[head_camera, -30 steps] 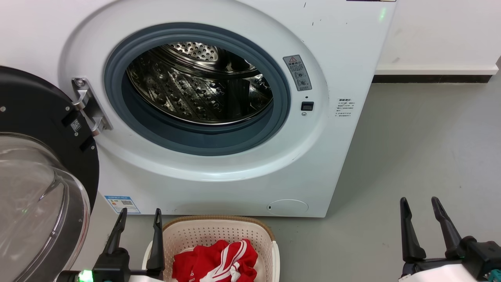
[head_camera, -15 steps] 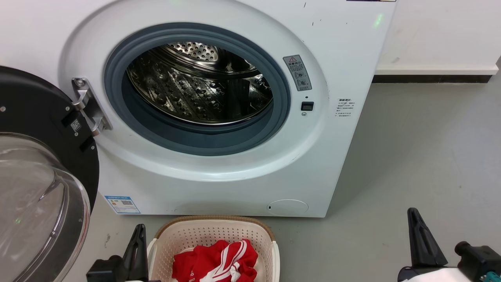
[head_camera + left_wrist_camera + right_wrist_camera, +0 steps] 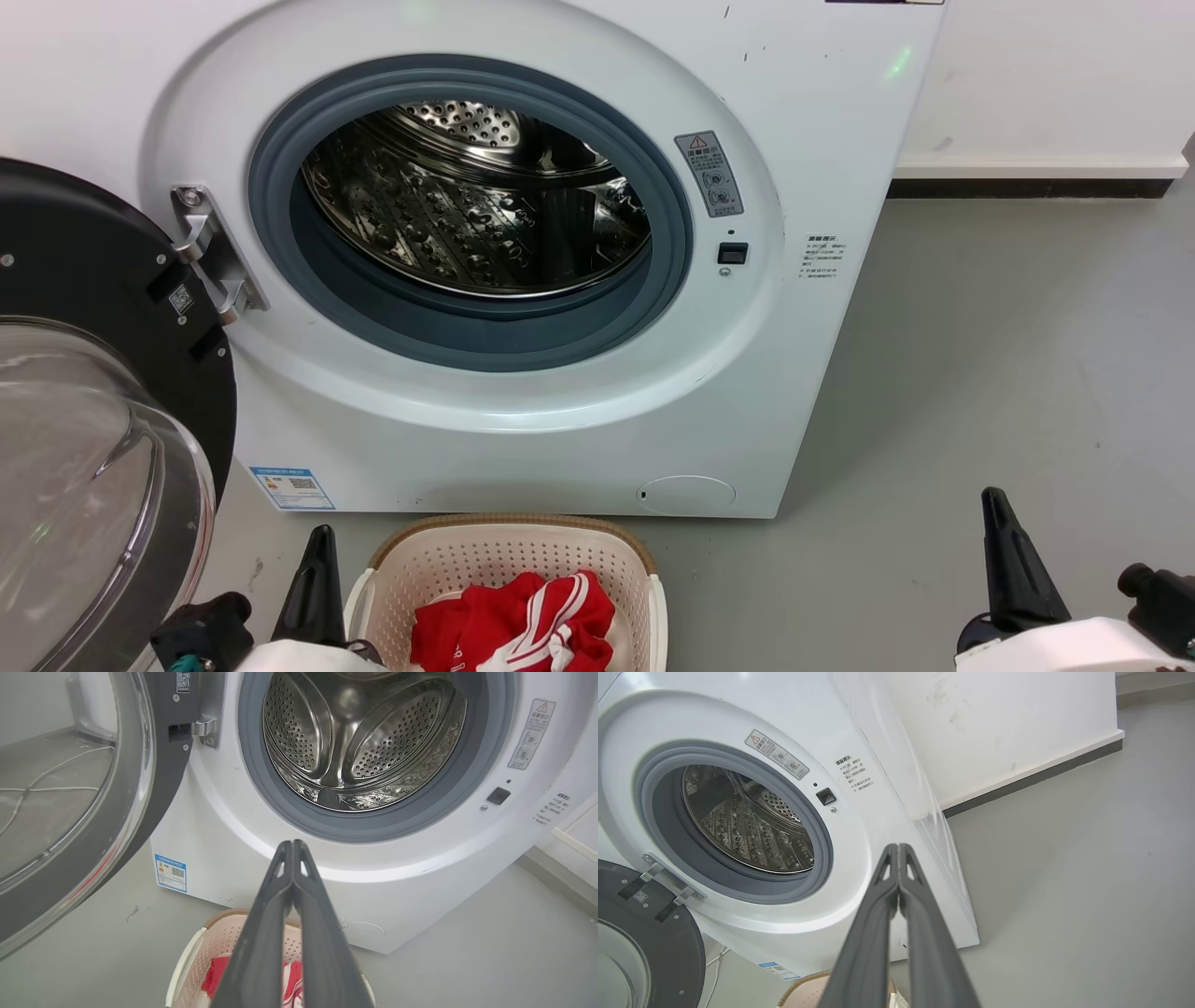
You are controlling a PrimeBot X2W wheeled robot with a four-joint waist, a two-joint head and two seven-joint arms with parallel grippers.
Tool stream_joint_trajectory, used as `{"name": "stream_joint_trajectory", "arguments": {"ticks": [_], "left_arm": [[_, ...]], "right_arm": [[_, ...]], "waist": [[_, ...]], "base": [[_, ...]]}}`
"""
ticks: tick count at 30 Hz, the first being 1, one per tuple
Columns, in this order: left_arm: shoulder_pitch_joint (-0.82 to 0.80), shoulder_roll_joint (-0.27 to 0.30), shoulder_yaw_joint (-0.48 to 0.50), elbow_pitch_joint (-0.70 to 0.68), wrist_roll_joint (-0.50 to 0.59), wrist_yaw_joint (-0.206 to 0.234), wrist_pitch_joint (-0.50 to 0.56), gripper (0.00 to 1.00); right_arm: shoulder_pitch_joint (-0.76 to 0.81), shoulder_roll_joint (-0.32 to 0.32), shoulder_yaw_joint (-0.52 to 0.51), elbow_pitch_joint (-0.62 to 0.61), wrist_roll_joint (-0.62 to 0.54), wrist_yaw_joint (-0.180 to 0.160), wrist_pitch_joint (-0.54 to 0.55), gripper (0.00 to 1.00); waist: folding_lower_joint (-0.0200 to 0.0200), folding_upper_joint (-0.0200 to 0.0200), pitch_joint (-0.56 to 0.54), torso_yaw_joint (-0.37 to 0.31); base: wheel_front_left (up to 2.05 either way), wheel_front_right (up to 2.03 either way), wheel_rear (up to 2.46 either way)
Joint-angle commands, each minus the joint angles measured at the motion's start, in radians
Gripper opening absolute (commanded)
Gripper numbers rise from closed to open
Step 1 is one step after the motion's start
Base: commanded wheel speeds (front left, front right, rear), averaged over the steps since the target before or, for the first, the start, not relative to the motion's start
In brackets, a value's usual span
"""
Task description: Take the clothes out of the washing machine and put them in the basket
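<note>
1. Red clothes (image 3: 513,621), soft and crumpled with white stripes, lie in the basket (image 3: 509,534), which is cream perforated plastic with a brown woven-look rim
2. Behind it stands the white washer (image 3: 560,448), with a shiny holed steel drum (image 3: 476,196); its black-framed glass door (image 3: 93,448) hangs open on the left
3. The left gripper (image 3: 292,843) and right gripper (image 3: 898,846) each have their dark fingers pressed together
4. The writing on the warning sticker (image 3: 714,173) is too small to read

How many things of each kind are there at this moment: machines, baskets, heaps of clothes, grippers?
washing machine: 1
basket: 1
heap of red clothes, lying in the basket: 1 (separate garments cannot be told apart)
grippers: 2, the left gripper and the right gripper, both shut
Total: 5
</note>
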Motion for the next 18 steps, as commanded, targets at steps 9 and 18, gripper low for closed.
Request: {"name": "stream_joint_trajectory", "arguments": {"ticks": [9,18], "left_arm": [[-0.048,0.001,0.017,0.005,-0.175,-0.016,0.038,0.0],[-0.071,-0.001,0.027,0.019,-0.317,-0.027,0.071,0.0]], "right_arm": [[-0.049,-0.013,-0.002,0.005,0.166,0.0,0.032,0.0],[-0.069,-0.017,-0.005,0.02,0.301,0.0,0.062,0.0]], "waist": [[-0.0001,-0.0001,0.0,0.0],[-0.0001,-0.0001,-0.001,0.0]], "base": [[0.0,0.0,0.0],[0.0,0.0,0.0]]}}
